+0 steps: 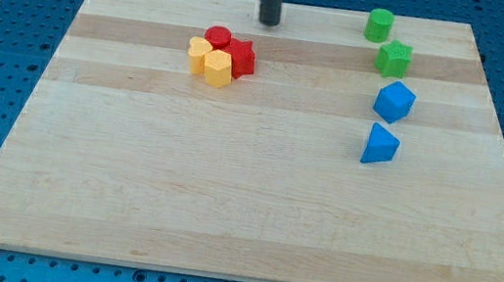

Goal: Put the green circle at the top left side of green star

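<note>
The green circle (379, 24) stands near the board's top edge, right of centre. The green star (394, 58) lies just below it and slightly to the right, close to it with a small gap. My tip (268, 22) rests on the board near the top edge, well to the left of the green circle and above right of the red and yellow cluster.
A blue cube (394, 102) and a blue triangle (379, 144) lie below the green star. A red circle (217, 36), a red star (238, 56), a yellow heart (199, 52) and a yellow hexagon (219, 68) are bunched left of centre. The wooden board (224, 197) sits on a blue perforated table.
</note>
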Controlling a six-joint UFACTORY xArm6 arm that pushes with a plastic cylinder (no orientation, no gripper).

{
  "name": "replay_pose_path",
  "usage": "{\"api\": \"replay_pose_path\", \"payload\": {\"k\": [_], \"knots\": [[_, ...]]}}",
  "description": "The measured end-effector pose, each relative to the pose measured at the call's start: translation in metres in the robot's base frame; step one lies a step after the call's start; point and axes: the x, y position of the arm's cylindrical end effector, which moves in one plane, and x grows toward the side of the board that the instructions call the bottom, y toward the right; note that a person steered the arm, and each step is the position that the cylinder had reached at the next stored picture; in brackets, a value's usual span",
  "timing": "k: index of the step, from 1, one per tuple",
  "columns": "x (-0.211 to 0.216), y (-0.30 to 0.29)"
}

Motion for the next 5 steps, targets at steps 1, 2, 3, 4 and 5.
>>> {"api": "replay_pose_path", "payload": {"k": [1, 2, 3, 4, 5], "knots": [[-0.021, 0.038], [-0.022, 0.088], [-0.023, 0.138], [-0.024, 0.162], [-0.022, 0.178]]}}
